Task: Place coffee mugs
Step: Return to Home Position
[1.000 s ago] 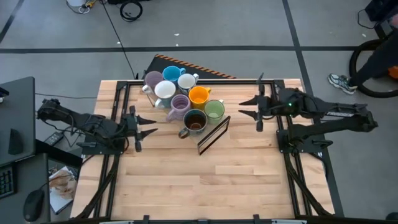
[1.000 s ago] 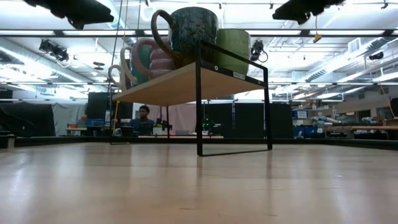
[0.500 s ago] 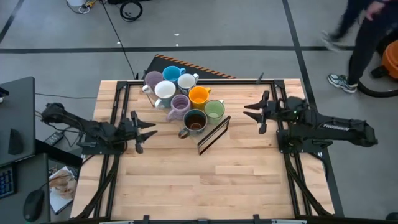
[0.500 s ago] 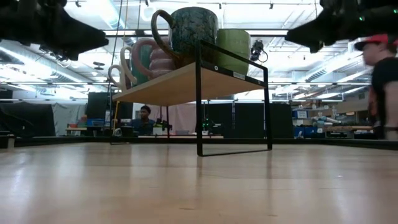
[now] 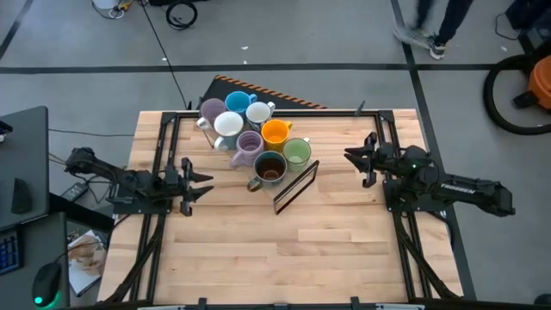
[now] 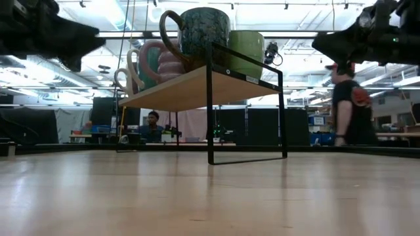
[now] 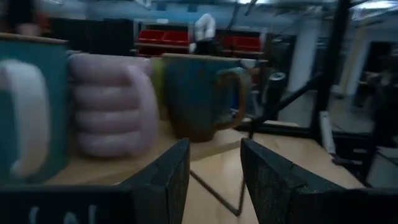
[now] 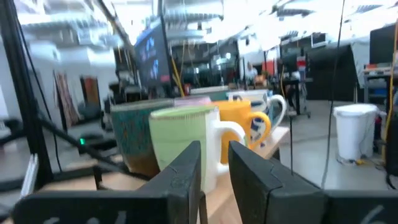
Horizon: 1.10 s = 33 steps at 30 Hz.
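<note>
Toward the back middle of the wooden table point(image 5: 284, 258), a black-framed shelf point(image 6: 190, 92) stands raised on thin legs. All eight coffee mugs point(image 5: 250, 145) are on its top, packed touching in one cluster. Left arm point(image 5: 120, 181) lies low along the table's left side and right arm point(image 5: 448, 185) along the right side, both pointing inward at the shelf from well apart. Nothing is left on the bare table to fetch, so I judge the placing done and the only step left is tucking both arms home. Dark brown mug point(image 5: 270, 168) and green mug point(image 5: 297, 152) sit at the front edge, orange mug point(image 5: 275, 132) just behind them, and blue mug point(image 5: 236, 102) at the back. Left gripper point(image 5: 191, 176) has its fingers spread and carries nothing. Right gripper point(image 5: 360, 158) is likewise parted and empty, with a clear gap showing in both wrist views. To finish well, draw each arm straight back along its own line and avoid sweeping sideways past the shelf frame. Go slow and even, because the shelf looks light and the mugs are crowded. A knock to a leg could tip the brown mug, whose handle juts out toward the left arm's side.
</note>
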Motion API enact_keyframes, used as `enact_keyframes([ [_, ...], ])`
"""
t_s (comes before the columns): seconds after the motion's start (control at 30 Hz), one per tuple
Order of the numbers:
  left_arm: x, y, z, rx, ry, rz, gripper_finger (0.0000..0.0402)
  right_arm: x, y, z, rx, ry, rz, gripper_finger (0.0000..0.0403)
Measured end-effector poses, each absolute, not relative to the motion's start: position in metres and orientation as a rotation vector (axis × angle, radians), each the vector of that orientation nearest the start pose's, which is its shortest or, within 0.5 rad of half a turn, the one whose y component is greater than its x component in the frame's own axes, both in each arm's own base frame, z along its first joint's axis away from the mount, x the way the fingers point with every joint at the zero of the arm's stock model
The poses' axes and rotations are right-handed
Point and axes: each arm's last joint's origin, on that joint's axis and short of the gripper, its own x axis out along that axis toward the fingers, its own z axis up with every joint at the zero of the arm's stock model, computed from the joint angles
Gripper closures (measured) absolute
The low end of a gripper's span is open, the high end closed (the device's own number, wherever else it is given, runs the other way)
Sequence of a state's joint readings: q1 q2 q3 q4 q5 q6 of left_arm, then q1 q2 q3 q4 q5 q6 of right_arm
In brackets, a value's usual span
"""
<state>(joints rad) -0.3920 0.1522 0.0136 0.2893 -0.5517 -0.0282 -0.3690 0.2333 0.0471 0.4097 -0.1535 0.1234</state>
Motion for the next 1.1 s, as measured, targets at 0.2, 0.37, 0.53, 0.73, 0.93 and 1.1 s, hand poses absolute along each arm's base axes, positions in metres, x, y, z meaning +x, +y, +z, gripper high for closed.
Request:
enact_keyframes([
  [0.2,0.0983,-0.0276,0.1821,-0.101,-0.142,0.036,0.0254,0.1015,-0.0347,0.1956,0.132,-0.302,-0.181,0.0316],
  [0.37,0.0987,-0.0288,0.1812,-0.071,-0.134,0.002,0.0253,0.1011,-0.0352,0.1968,0.164,-0.321,-0.198,0.0316],
  [0.53,0.0987,-0.0288,0.1808,-0.150,-0.131,-0.004,0.0253,0.1011,-0.0350,0.1969,0.187,-0.323,-0.192,0.0316],
  [0.73,0.0987,-0.0288,0.1808,-0.153,-0.131,-0.003,0.0253,0.1012,-0.0351,0.1969,0.188,-0.323,-0.194,0.0316],
  [0.93,0.0988,-0.0288,0.1807,-0.148,-0.130,-0.003,0.0253,0.1011,-0.0351,0.1970,0.188,-0.323,-0.195,0.0316],
  [1.1,0.0987,-0.0288,0.1807,-0.148,-0.131,-0.003,0.0253,0.1011,-0.0351,0.1972,0.188,-0.324,-0.195,0.0316],
])
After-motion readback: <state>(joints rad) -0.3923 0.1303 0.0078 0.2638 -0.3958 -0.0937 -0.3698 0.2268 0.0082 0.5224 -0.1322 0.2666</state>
